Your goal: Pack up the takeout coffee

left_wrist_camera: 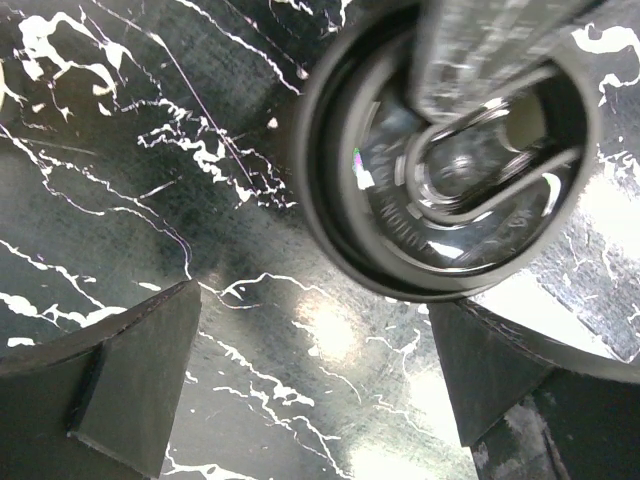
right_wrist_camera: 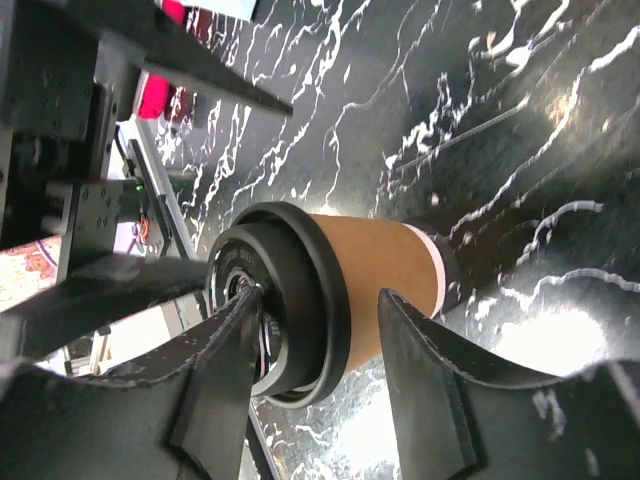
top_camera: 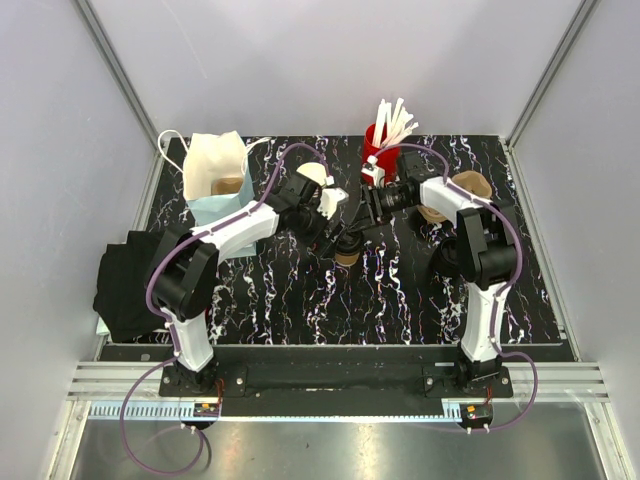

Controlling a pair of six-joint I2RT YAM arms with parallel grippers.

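1. left wrist: my left gripper (left_wrist_camera: 315, 330) is spread wide with nothing between its fingers (left_wrist_camera: 130, 385). just beyond the tips i look down on the round black lid (left_wrist_camera: 455, 215), above the black marbled table (left_wrist_camera: 150, 150). a blurred bar (left_wrist_camera: 490, 50) lies across the lid's far side.
2. right wrist: my right gripper (right_wrist_camera: 320, 320) is part open. the lidded coffee cup (right_wrist_camera: 385, 290) shows in the gap, one finger over the lid's top, the other beside the brown wall. i cannot tell if either touches it.
3. top: both grippers meet over the cup at the table's middle. the red cup of white sticks (top_camera: 382, 140) stands far behind it, a paper bag (top_camera: 215, 170) at the far left, a stack of brown cups (top_camera: 468, 186) to the right.
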